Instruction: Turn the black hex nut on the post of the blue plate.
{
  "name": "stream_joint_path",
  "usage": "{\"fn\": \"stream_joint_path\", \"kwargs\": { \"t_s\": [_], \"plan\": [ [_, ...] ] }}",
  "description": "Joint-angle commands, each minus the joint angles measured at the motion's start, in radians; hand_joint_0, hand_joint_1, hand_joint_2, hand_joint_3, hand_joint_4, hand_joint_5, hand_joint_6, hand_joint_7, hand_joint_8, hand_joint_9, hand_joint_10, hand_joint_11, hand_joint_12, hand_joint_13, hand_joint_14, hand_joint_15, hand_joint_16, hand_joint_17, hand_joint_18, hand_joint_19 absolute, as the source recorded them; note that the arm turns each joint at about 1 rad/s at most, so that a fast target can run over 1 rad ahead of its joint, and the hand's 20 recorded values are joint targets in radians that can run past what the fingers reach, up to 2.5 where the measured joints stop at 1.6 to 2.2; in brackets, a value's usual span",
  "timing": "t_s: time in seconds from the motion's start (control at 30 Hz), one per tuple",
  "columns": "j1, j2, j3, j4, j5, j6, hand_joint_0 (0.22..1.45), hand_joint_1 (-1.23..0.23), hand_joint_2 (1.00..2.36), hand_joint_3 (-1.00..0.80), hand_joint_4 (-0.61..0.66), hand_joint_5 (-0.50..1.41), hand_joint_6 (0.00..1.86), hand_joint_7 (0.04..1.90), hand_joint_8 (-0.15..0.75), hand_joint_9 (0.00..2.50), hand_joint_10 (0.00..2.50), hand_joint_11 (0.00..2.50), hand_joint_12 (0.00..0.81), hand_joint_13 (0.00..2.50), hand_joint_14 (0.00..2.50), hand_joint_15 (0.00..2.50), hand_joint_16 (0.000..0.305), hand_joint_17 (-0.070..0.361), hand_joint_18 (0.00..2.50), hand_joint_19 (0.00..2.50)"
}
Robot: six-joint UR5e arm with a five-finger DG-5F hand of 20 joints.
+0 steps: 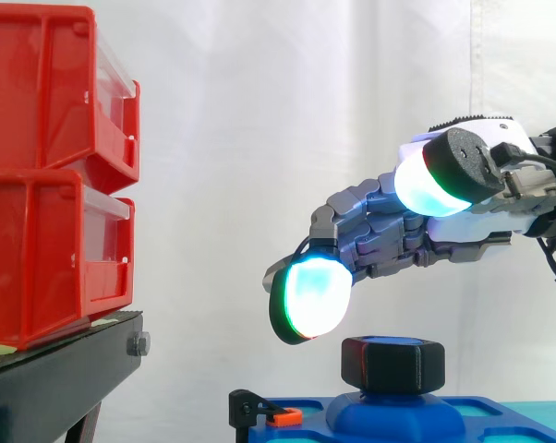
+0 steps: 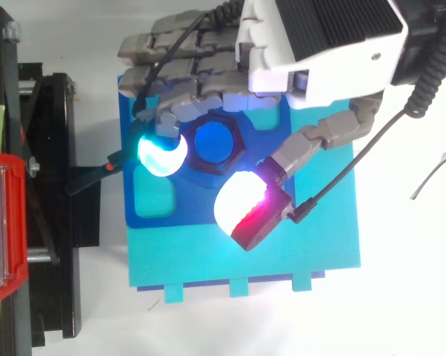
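The hand (image 1: pixel 398 231) hovers just above the black hex nut (image 1: pixel 393 363), its fingers (image 1: pixel 313 297) spread wide and holding nothing. The nut sits upright on the post of the blue plate (image 2: pixel 152 208), apart from the glowing pads.

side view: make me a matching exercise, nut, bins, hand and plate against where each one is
1 nut
2 bins
3 hand
4 plate

a stacked on the black stand
b lying on a teal base
c above the nut, apart from it
d on the post of the plate

Pairs: 1-d, 2-a, 3-c, 4-b
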Motion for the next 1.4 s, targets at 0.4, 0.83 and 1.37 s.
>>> {"fn": "stream_joint_path", "kwargs": {
  "t_s": [0.4, 0.83, 1.37],
  "plan": [
    [0.011, 0.0, -0.018, 0.025, 0.018, 0.008, 0.51, -0.28, 1.0, -0.5, 0.24, -0.2, 0.5, 0.83, 0.257, 0.27, 0.0, 0.0, 0.352, 0.17, 0.0, 0.02, 0.048, 0.107, 0.07, 0.21],
    [0.011, 0.0, -0.066, 0.095, 0.018, 0.012, 0.51, -0.28, 1.0, -0.5, 0.2, -0.2, 0.5, 0.77, 0.252, 0.27, 0.0, 0.0, 0.35, 0.17, 0.0, 0.01, 0.048, 0.107, 0.07, 0.22],
    [0.005, 0.0, -0.066, 0.099, 0.016, 0.014, 0.52, -0.28, 1.0, -0.5, 0.19, -0.21, 0.5, 0.75, 0.246, 0.26, 0.0, 0.0, 0.348, 0.16, 0.0, 0.01, 0.048, 0.107, 0.07, 0.21]
  ]
}}
